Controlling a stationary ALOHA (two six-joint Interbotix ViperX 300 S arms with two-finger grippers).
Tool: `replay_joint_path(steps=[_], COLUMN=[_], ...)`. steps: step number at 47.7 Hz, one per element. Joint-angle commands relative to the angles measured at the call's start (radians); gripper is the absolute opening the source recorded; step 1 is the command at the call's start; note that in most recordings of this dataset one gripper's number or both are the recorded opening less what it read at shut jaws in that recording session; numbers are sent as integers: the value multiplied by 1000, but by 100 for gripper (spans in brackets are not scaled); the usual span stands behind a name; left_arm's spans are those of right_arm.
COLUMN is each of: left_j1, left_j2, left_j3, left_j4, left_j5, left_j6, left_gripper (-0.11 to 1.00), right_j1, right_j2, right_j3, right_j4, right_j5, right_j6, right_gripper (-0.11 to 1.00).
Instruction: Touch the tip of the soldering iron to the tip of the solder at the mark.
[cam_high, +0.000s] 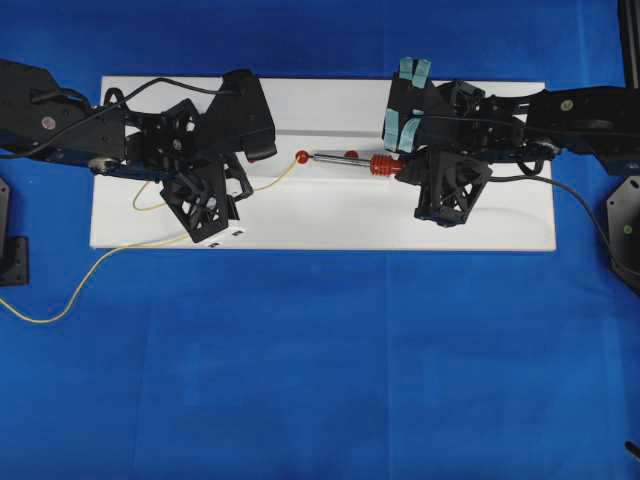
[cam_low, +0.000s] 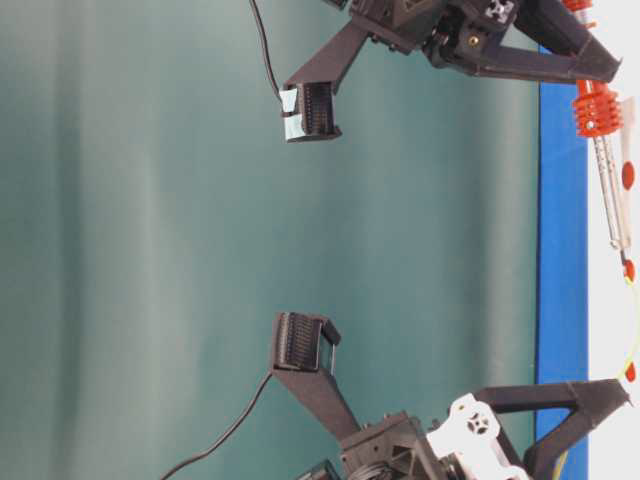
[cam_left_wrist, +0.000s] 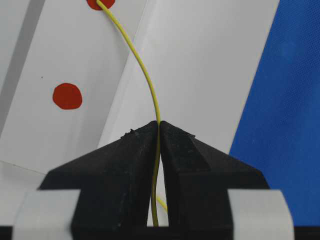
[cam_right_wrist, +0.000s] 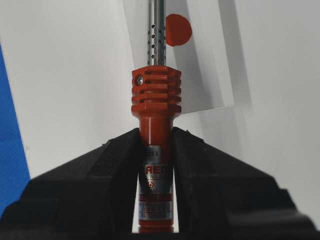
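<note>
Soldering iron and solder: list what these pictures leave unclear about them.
- Soldering iron tip: cut off by the top edge in the right wrist view; too small in the overhead view.
- Solder end: cut off by the top edge at the red mark in the left wrist view.
- Tip contact: too small to judge overhead.

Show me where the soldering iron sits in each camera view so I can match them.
Overhead: soldering iron lies level at board centre, tip pointing left.
Table-level: right edge, upright.
Left wrist: not in view.
Right wrist: centre, clamped in the right gripper.
Shared landmark: red collar.
</note>
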Motion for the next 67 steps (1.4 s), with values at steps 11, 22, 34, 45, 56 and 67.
replay_joint_path(steps=[11, 22, 34, 45, 56, 67], left_j1=[0, -2, -2, -2, -2, -2], left_j2=[-25, -143, -288, -301, -301, -304], left_j3=[-25, 20, 132, 149, 150, 153], left_j4=[2, 2, 2, 2, 2, 2], left_j5=[-3, 15, -25, -54, -52, -52], left_j6=[11, 15, 8, 11, 9, 2], left_gripper=[3, 3, 3, 3, 3, 3], right_j1=[2, 2, 2, 2, -2, -11], right_j2=[-9, -9, -8, -12, -104, -233], right_j3=[-23, -23, -23, -23, 14, 110], right_j4=[2, 2, 2, -2, -2, -2], right_j5=[-3, -6, -8, -6, -3, -6], right_j6=[0, 0, 0, 0, 0, 9], right_gripper=[6, 6, 6, 6, 6, 6])
